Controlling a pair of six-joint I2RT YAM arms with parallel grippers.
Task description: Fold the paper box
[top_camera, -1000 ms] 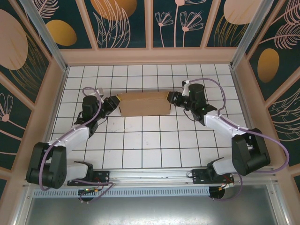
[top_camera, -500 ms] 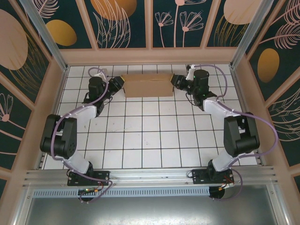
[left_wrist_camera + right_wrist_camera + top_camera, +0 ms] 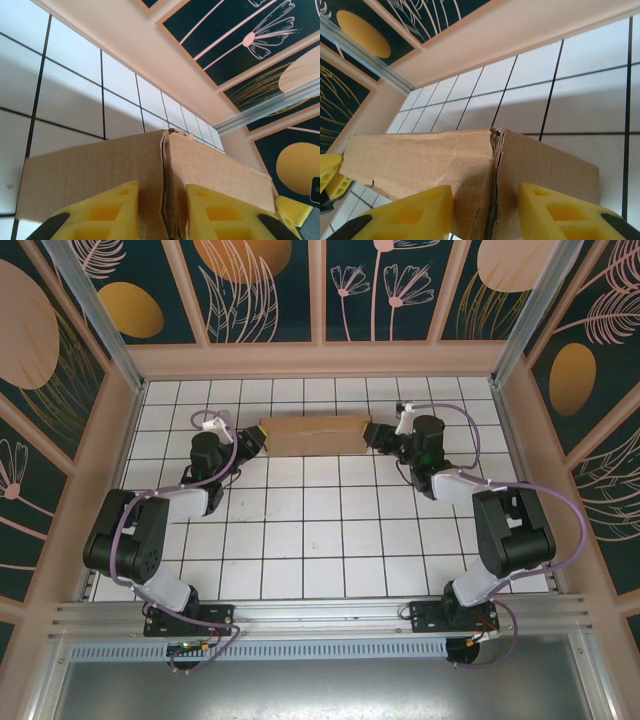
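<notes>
The paper box [image 3: 310, 435], a brown cardboard mailer, is held between my two grippers near the back of the tiled table. My left gripper [image 3: 255, 440] is shut on its left end and my right gripper [image 3: 372, 435] on its right end. In the left wrist view the yellow fingers [image 3: 102, 215] straddle a layered corner seam of the box [image 3: 90, 165], with the gripper [image 3: 162, 212] centred on that seam. The right wrist view has the right gripper [image 3: 485, 212] clamped the same way over the frayed corner edge of the box [image 3: 420, 155].
The back wall [image 3: 320, 360] stands about two tiles behind the box. Side walls and metal posts [image 3: 520, 330] close in the table. White tiles [image 3: 320, 530] stretch between the box and the arm bases [image 3: 190, 615].
Both arms carried the box from mid-table toward the back wall, then a little back toward me. From above it now looks narrower, turned about its long axis. Both grips held.
</notes>
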